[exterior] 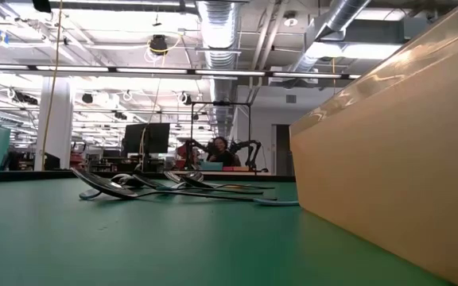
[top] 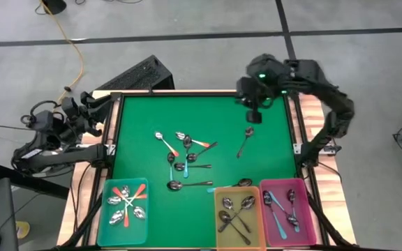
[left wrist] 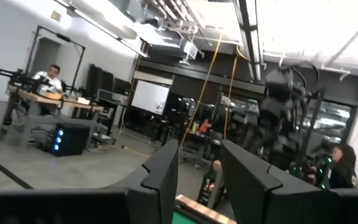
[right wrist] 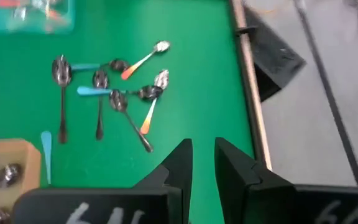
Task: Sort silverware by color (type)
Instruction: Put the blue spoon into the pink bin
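The table is covered by a green mat (top: 264,167) with a pale wooden border, standing on a grey floor. An orange cable (top: 81,56) trails across the floor, and a black box-shaped case lies just past the table's far edge. Beyond the table the hall is open, with silver ducts overhead. One person (left wrist: 53,76) sits at a workbench and a second person (left wrist: 342,167) is close to another dark robot arm.

I'll take the yellow bin (top: 218,209) at the near edge as my marker. It holds four or five dark-handled spoons. Touching it on the right is a pink bin (top: 306,209) with about four blue-handled ones. Well to its left is a teal bin (top: 107,209) with about five orange-red ones.

About nine spoons lie loose on the mat. Seven are tangled in a cluster (top: 185,153) up-left of the yellow bin, and one blue-handled spoon (top: 241,183) lies right against its far wall. A lone dark spoon (top: 245,141) lies farther beyond it.

The right gripper (top: 252,115) (right wrist: 202,146) hangs above that lone spoon, its fingers a little apart and holding nothing. The left gripper (top: 89,101) (left wrist: 199,146) waits off the mat, far left of the yellow bin, its fingers parted and empty.
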Tool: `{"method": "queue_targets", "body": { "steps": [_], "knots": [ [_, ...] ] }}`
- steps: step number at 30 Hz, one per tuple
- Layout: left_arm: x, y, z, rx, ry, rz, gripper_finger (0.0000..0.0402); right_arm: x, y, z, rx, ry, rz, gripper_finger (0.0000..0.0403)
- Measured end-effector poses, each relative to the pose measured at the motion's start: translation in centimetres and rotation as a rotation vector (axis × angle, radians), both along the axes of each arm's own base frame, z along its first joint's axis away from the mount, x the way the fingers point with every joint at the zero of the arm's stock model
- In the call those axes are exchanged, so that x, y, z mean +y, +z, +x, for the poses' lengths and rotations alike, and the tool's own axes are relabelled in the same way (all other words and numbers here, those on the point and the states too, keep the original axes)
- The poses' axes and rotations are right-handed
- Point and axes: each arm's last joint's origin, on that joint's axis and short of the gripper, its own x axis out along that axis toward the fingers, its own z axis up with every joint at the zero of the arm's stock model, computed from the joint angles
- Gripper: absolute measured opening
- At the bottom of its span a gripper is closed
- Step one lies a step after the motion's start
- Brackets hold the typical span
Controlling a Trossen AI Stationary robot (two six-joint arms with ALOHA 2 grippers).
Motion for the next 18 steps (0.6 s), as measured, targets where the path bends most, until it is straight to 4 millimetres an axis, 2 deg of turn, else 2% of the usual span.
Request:
{"method": "queue_targets", "body": {
  "steps": [3,6,11,14,18],
  "knots": [
    [0.0,-0.6,0.5,0.028,-0.025,0.003,0.0105,0.6,0.8,-4.4,-0.046,-0.066,0.022,0.0077],
    [0.1,-1.5,1.1,0.055,-0.04,-0.006,0.0105,1.2,-0.1,-6.9,-0.093,-0.112,0.05,0.0077],
    [0.4,-3.4,2.1,0.095,-0.056,-0.074,0.0105,2.3,-3.8,-8.5,-0.228,-0.144,0.113,0.0077],
    [0.5,-4.6,2.7,0.122,-0.069,-0.131,0.0105,3.0,-5.8,-9.8,-0.38,-0.148,0.139,0.0077],
    [0.7,-5.9,3.4,0.155,-0.063,-0.158,0.0105,3.4,-9.5,-9.7,-0.485,-0.099,0.156,0.0077]
  ]
}}
